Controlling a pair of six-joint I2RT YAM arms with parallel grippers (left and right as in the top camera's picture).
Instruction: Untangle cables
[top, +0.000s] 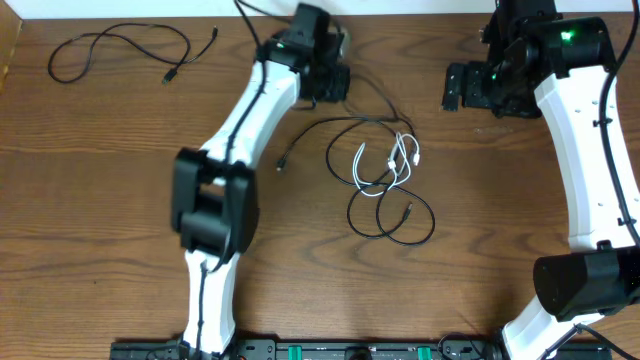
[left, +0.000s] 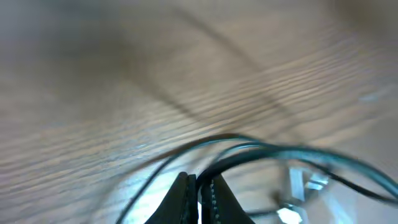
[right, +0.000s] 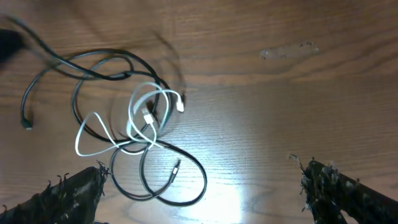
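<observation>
The tangled cables (top: 385, 185), black loops around 1 white cable (top: 406, 153), lie near the centre of the table (top: 100, 200). The left gripper (left: 197, 178), at 11 o'clock from the tangle, is pinched together on a black strand (left: 267, 149). The right gripper (right: 202, 190), at 2 o'clock, stands wide apart, holding nothing. 1 separate black cable (top: 120, 45) lies at 10 o'clock.

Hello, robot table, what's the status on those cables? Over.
Left claw shut, seemingly pinching a black cable. Right claw open, holding nothing. White cable in the tangle at centre. Nothing in the way.
</observation>
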